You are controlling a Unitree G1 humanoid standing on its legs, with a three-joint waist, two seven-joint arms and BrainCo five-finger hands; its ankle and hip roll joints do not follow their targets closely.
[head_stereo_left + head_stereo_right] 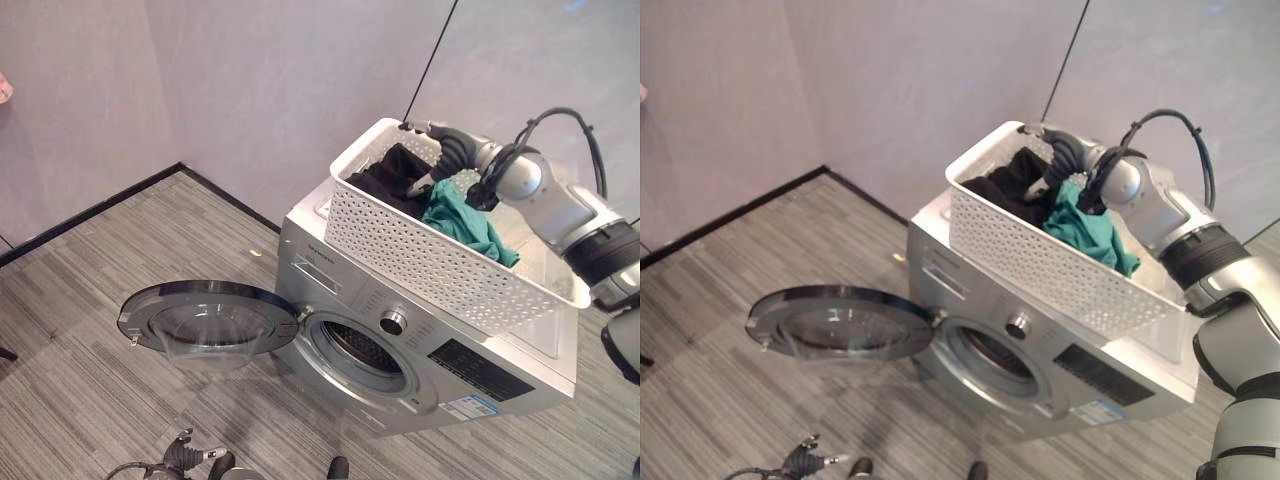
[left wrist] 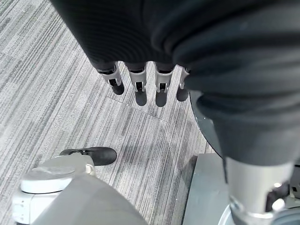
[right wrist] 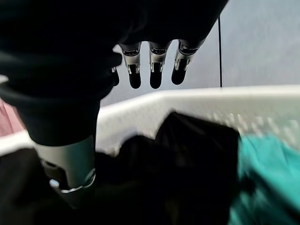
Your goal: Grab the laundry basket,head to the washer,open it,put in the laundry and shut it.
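Observation:
A white perforated laundry basket stands on top of the silver washer. In it lie a black garment and a teal garment. The washer's round door is swung wide open to the left, baring the drum opening. My right hand reaches into the basket's far end, just above the black garment. Its fingers are straight and hold nothing. My left hand hangs open over the carpet near the door's edge.
Grey walls with a black baseboard close off the corner behind the washer. Striped grey carpet spreads in front and to the left. The open door juts out over the floor at the washer's front left.

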